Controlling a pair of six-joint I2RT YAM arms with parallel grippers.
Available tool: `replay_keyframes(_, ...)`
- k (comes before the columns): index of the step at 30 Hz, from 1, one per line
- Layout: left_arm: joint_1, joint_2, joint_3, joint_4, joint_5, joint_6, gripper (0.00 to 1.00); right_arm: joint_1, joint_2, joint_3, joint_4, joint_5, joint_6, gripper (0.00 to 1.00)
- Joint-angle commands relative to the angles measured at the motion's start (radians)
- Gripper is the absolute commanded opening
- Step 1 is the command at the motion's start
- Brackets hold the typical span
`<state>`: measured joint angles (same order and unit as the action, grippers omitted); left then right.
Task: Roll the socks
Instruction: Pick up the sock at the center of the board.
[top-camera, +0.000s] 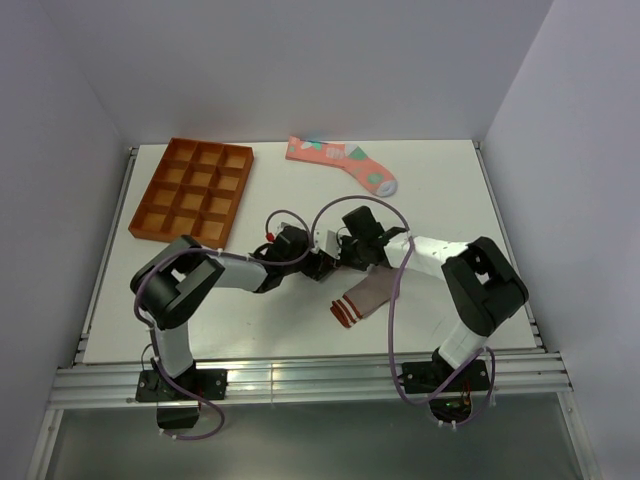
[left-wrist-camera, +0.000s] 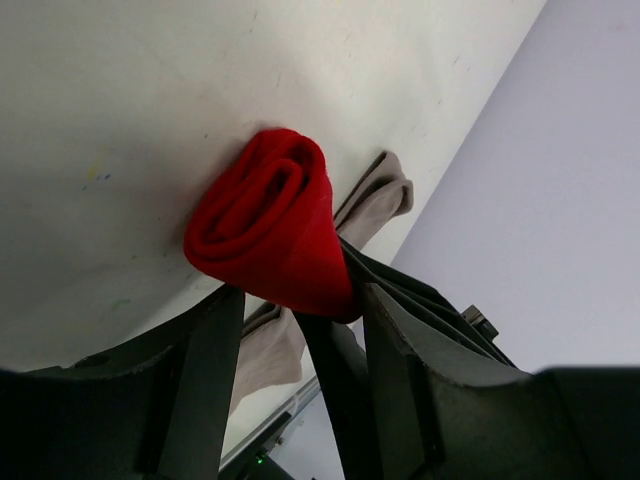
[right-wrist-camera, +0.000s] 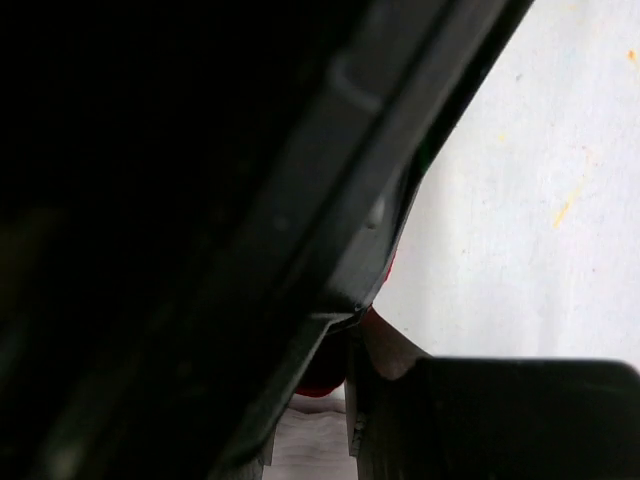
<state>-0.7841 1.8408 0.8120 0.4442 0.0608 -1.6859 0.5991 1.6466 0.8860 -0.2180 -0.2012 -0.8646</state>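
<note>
The red sock (left-wrist-camera: 262, 222) is a tight roll on the white table, with a sliver of it in the right wrist view (right-wrist-camera: 328, 378). My left gripper (left-wrist-camera: 298, 300) is part open at the roll. My right gripper (top-camera: 346, 252) meets the left gripper (top-camera: 321, 264) at mid-table. Its dark fingers pinch the roll's lower corner. The grey-brown sock (top-camera: 366, 294) with a maroon-and-white striped cuff lies flat under both grippers, and its toe shows behind the roll (left-wrist-camera: 378, 196). The salmon-pink sock (top-camera: 341, 163) with teal and white patches lies flat at the back.
An orange compartment tray (top-camera: 194, 190) sits at the back left of the table. White walls close in the left, back and right sides. A metal rail (top-camera: 300, 378) runs along the near edge by the arm bases.
</note>
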Motion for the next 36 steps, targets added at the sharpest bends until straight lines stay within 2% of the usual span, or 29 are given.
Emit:
replay_keyframes(1, -0.021, 0.021, 0.073, 0.071, 0.008, -0.017, 0.56, 0.007, 0.018, 0.051, 0.011, -0.021, 0.021, 0.0)
replay_keyframes(12, -0.029, 0.044, 0.084, -0.047, -0.03, -0.018, 0.52, 0.007, 0.004, 0.051, 0.005, -0.037, 0.03, 0.0)
replay_keyframes(36, -0.03, 0.127, 0.119, -0.125, -0.029, -0.041, 0.54, 0.01, -0.036, 0.062, 0.046, -0.049, 0.085, 0.0)
